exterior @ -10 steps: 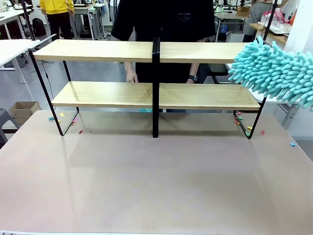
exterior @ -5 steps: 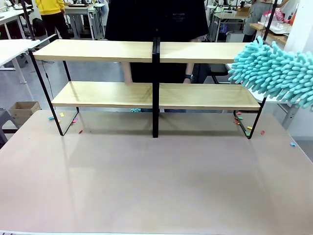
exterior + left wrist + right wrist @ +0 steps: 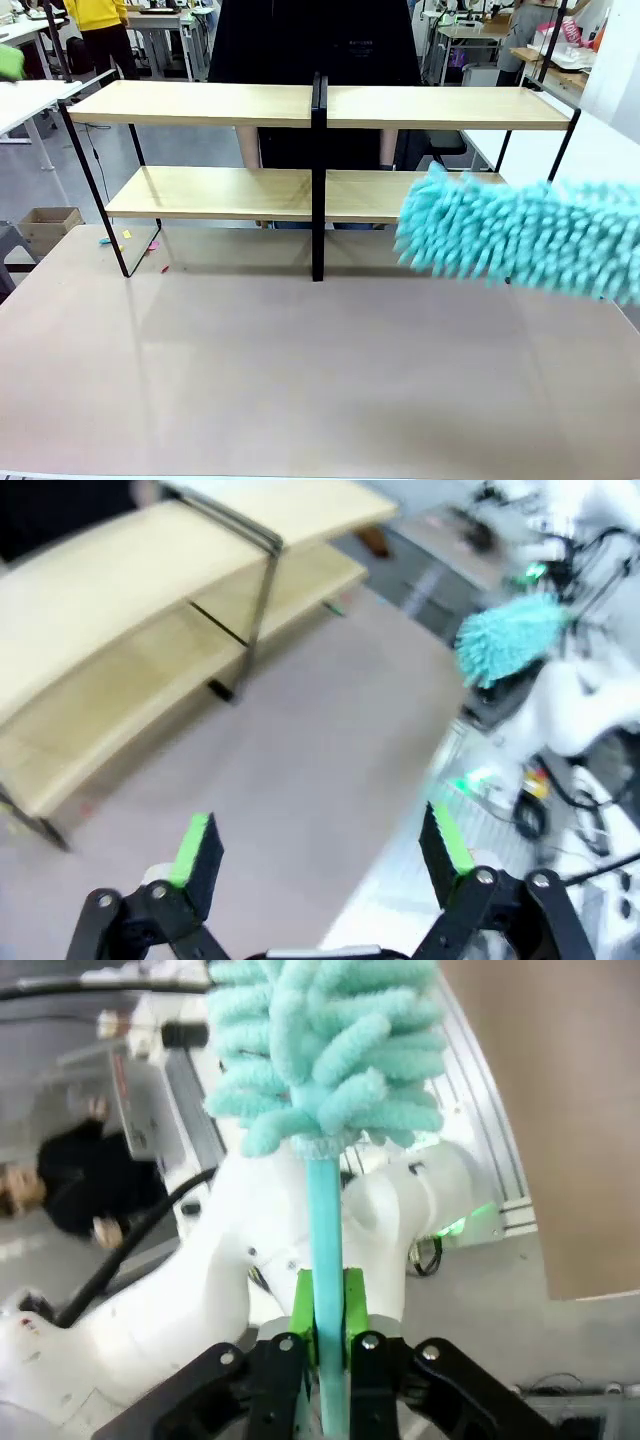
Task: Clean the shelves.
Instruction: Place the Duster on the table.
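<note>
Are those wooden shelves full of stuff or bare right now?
Bare, as far as shows. Both boards of the shelves carry nothing; the fluffy teal duster hides the lower board's right end, so that part cannot be told.

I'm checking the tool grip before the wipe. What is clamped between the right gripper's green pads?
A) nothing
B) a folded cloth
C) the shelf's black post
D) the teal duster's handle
D: the right gripper is shut on the teal duster's handle, with its fluffy head above.
</note>
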`<state>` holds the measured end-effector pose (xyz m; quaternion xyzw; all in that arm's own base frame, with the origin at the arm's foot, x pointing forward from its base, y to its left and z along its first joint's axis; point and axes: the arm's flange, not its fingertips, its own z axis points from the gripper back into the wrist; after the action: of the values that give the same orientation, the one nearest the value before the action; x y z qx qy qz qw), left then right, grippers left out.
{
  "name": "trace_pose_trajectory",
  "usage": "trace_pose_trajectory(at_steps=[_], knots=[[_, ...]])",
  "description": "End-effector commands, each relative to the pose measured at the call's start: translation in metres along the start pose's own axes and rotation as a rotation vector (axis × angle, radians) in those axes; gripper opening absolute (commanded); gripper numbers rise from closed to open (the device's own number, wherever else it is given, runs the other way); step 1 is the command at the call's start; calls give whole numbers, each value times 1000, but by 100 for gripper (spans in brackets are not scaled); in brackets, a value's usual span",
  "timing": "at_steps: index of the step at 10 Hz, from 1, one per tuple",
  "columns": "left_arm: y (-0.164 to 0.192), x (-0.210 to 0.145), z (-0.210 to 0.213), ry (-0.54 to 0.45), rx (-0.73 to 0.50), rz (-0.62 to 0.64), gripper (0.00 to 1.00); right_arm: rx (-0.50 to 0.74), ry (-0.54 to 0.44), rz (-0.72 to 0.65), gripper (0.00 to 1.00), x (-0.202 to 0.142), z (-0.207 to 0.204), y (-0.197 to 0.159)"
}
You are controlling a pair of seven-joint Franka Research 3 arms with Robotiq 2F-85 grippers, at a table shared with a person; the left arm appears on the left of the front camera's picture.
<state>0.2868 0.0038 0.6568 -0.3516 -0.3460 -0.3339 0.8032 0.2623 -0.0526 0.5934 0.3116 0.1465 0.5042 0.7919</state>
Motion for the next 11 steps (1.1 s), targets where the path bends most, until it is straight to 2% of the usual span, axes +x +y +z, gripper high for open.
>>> trace_pose_trajectory(at_steps=[1, 2, 3, 4, 5, 6, 7, 8, 9, 10, 11], knots=[[37, -39, -17, 237, -31, 269, 100, 47, 222, 111, 13, -10, 24, -1], [48, -61, -22, 259, -76, 355, 100, 52, 222, 46, 13, 6, 14, -20], [59, -91, -26, 215, -182, 399, 100, 61, 245, -5, 13, 19, 1, -46], [64, -127, -29, 167, -297, 439, 100, 102, 231, 5, 13, 24, -8, -69], [66, -164, -36, 182, -355, 493, 100, 143, 196, -13, 13, 20, -12, -89], [66, -201, -43, 118, -448, 552, 100, 161, 152, -51, 13, 11, -14, -104], [71, -225, -51, 87, -441, 571, 100, 144, 124, -91, 13, 4, -14, -113], [79, -235, -57, 34, -443, 618, 100, 143, 105, -93, 13, 0, -16, -120], [88, -234, -62, 65, -410, 615, 100, 140, 96, -129, 13, -3, -19, -131], [96, -204, -23, 95, -434, 594, 100, 139, 85, -142, 13, -2, -23, -138], [96, -204, -23, 95, -434, 594, 100, 135, 59, -134, 13, 1, -25, -147]])
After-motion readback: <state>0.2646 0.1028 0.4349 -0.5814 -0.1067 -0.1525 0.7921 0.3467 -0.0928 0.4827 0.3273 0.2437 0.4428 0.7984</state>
